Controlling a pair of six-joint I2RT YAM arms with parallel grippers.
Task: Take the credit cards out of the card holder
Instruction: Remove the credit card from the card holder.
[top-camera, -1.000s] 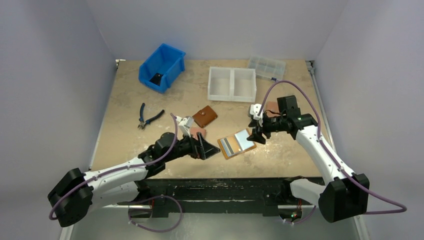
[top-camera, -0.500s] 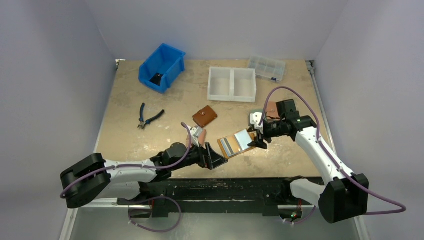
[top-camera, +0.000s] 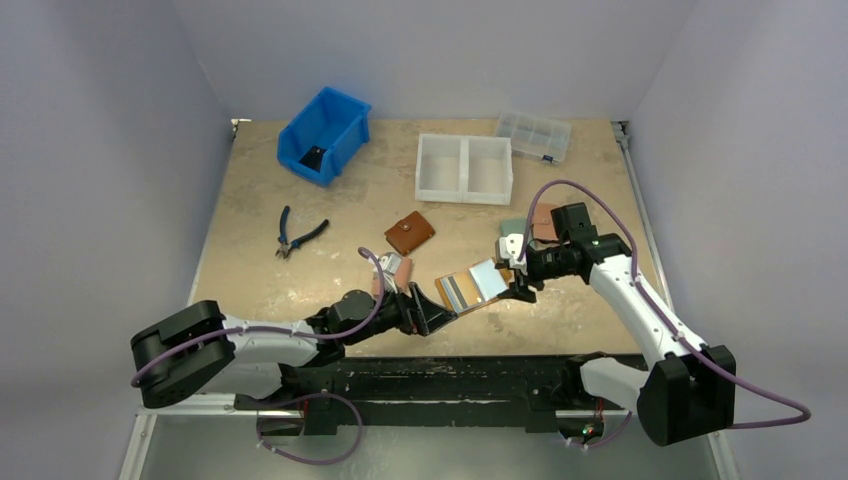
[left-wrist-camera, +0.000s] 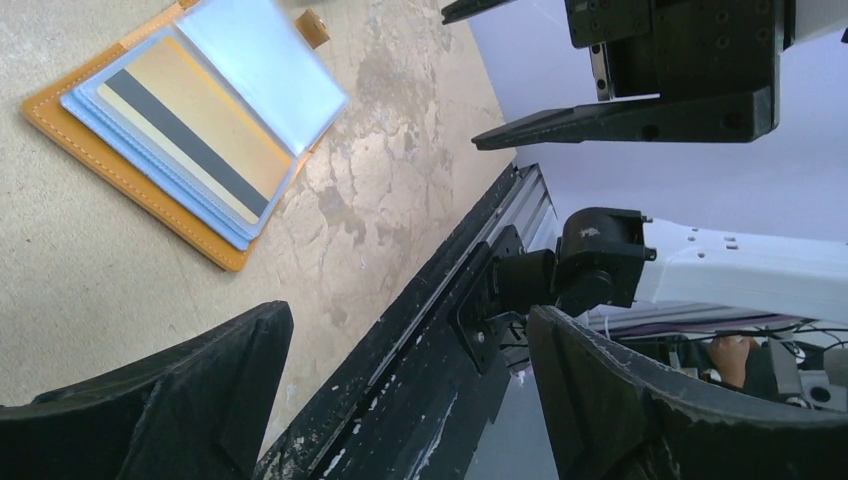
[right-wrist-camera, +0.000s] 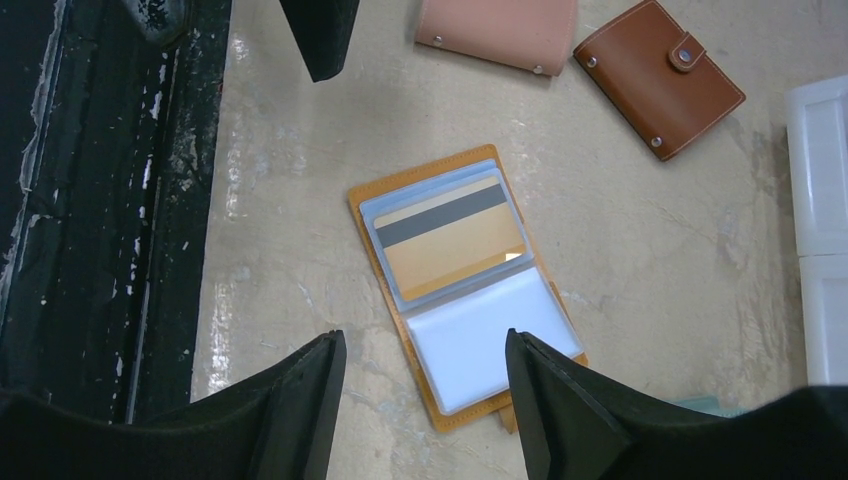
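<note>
Over the last second my right gripper (right-wrist-camera: 422, 350) had come down from above the far end of the holder (right-wrist-camera: 400, 195) until it hung close over it. My left gripper (left-wrist-camera: 408, 330) had dropped lower and slid in toward the near end of the holder. The holder itself had not shifted. I judged this meant both hands were now placed to start, one to pin the cover and the other to draw a card, but nothing was out yet. My left jaws stood as wide as they go and held nothing. My right jaws stood well apart too, also empty, with the holder lying open and flat directly below the gap between them. From my left gripper it lay just ahead and off to one side, not between the fingers. Counting what I saw: one holder, and one card (right-wrist-camera: 450, 245) plainly showing, orange-yellow with a dark stripe, inside the sleeve nearer my left gripper. The sleeve under my right fingers looked pale, and I could not tell whether it held a card. More sleeves were stacked beneath, their contents hidden. Beyond the holder lay four other wallets, two pink, one brown and one green. Farther out were one pair of pliers (top-camera: 300, 238), one blue bin (top-camera: 325, 133), one white tray (top-camera: 465, 190) with two compartments, and one clear box (top-camera: 533, 135).
</note>
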